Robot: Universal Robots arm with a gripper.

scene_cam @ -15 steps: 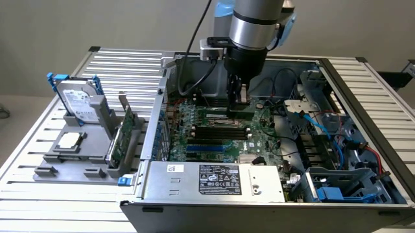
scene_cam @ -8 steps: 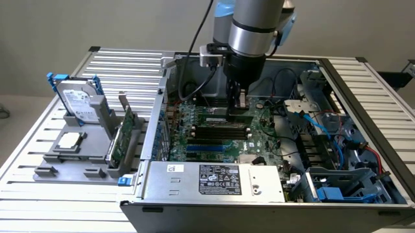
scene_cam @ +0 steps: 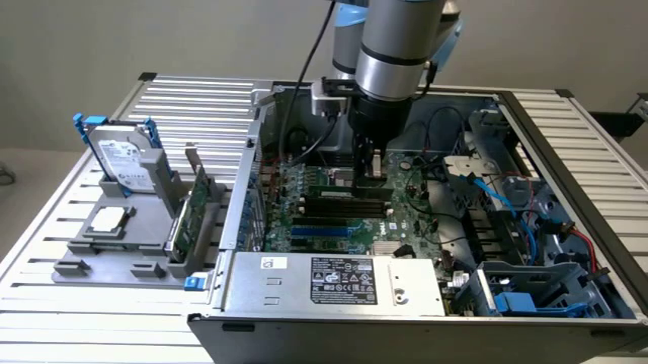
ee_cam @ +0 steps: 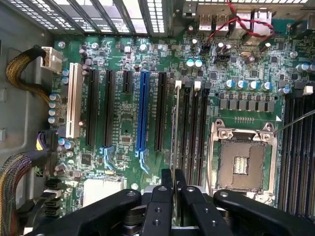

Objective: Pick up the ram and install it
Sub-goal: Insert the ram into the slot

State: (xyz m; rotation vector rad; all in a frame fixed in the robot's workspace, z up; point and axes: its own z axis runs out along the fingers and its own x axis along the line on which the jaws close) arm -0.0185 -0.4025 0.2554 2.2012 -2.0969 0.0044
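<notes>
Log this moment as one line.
gripper: shut on ram | ram: edge-on, along memory slots | seated: cannot tell

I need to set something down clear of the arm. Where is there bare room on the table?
Free: the table slats behind the grey fixture, the strip in front of it, and the slats at the exterior view's right of the case. Crowded: inside the case, where the gripper grips the ram among cables.
</notes>
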